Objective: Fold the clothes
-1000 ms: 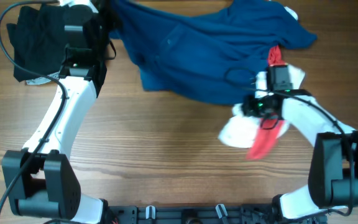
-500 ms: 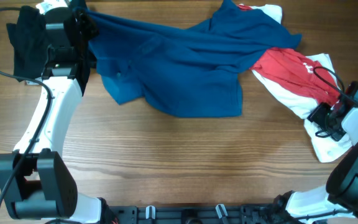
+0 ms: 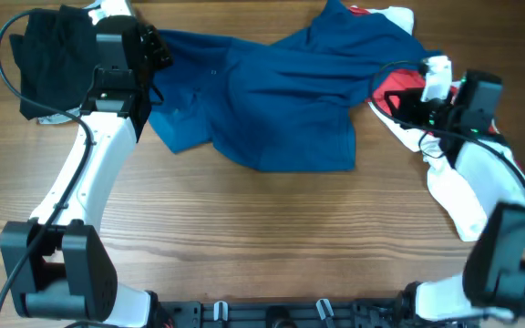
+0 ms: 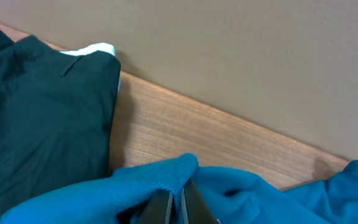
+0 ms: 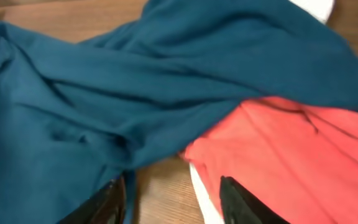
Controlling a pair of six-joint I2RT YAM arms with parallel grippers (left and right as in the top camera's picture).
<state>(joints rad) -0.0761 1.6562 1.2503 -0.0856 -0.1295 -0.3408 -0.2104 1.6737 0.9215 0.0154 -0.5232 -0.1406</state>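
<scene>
1. The left end effector is clenched on a bunched edge of the shirt. It sits near the far-left corner of the table, just beside the black garment.
2. The right end effector is about half open and carries nothing. It hangs near the right edge, over the place where the shirt overlaps the red-and-white garment.
3. The shirt lies crumpled along the far edge, from the left grip toward the far-right corner. Its right part is draped on the red-and-white garment.
4. The step in hand, as I judge it, is spreading the shirt flat before any fold. To do it well, the right end effector should take only blue cloth at the shirt's right margin. It should leave the red layer beneath, so that the two garments part cleanly.
5. Both arms should then pull apart evenly and draw the shirt toward the middle of the table. Moving low lets it slide flat rather than bunch.
6. The left grip is on a thin pinch of cloth, so a gentle pull guards against slipping.
7. Count:
   - one shirt
   - one black garment
   - one red-and-white garment, though I cannot tell whether every white patch belongs to it
   - one pale garment, showing as a strip at the black one's edge
   - two arms
   - two end effectors
</scene>
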